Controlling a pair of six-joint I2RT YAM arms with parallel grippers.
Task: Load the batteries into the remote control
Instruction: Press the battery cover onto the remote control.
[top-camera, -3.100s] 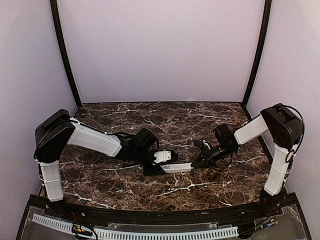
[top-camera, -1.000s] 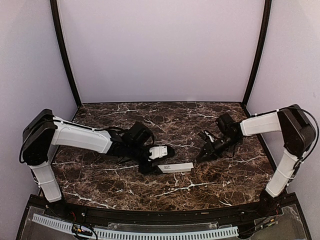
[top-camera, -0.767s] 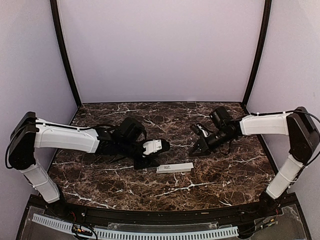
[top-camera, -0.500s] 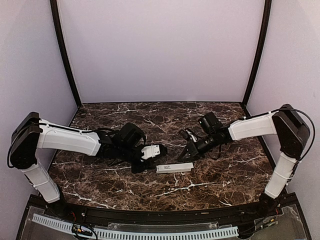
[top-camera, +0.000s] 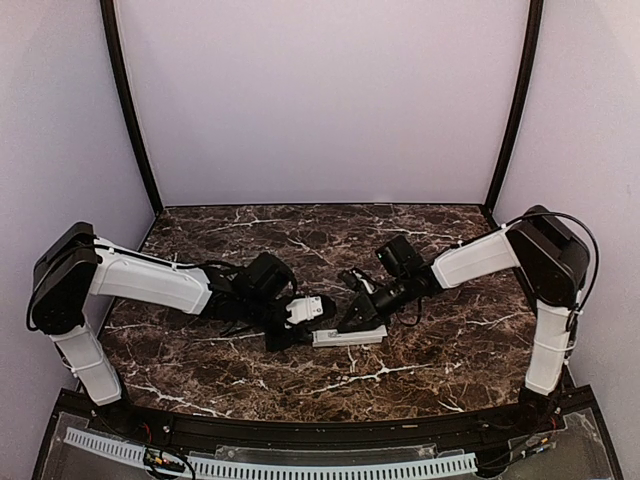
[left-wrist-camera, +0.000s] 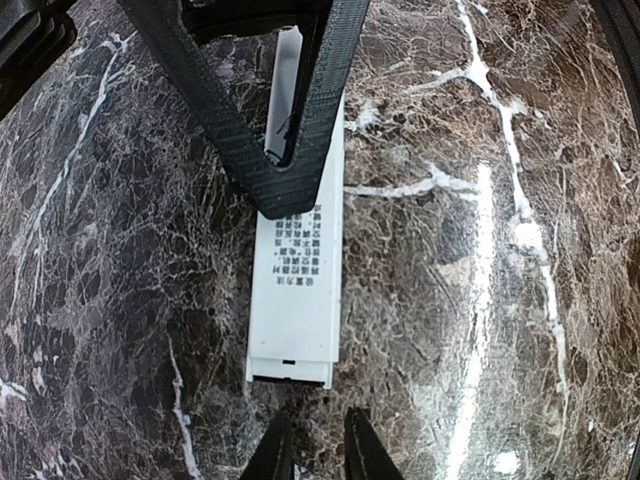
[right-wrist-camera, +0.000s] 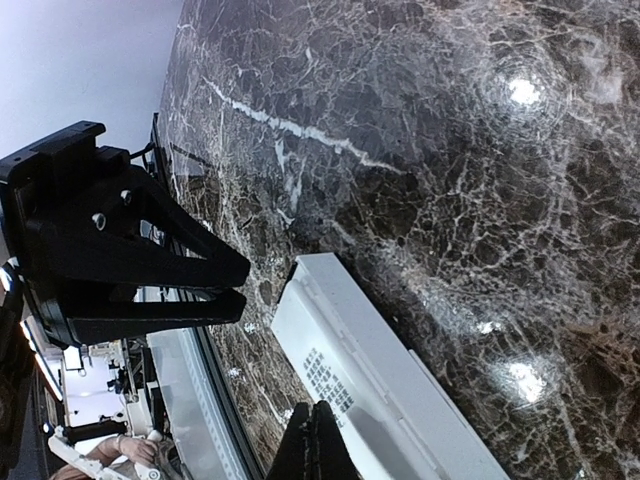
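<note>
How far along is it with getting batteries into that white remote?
Little looks done: the slim white rectangular remote control lies label-up on the dark marble table, apparently closed. The shut right gripper points at its middle; the left gripper, slightly open, sits at its end, empty. No batteries are visible, so loading remains.

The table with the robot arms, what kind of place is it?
Probably a robot test booth: a marble-look table boxed in by plain pale walls, a left arm and a right arm fixed at its near edge, and a white remote control.
</note>
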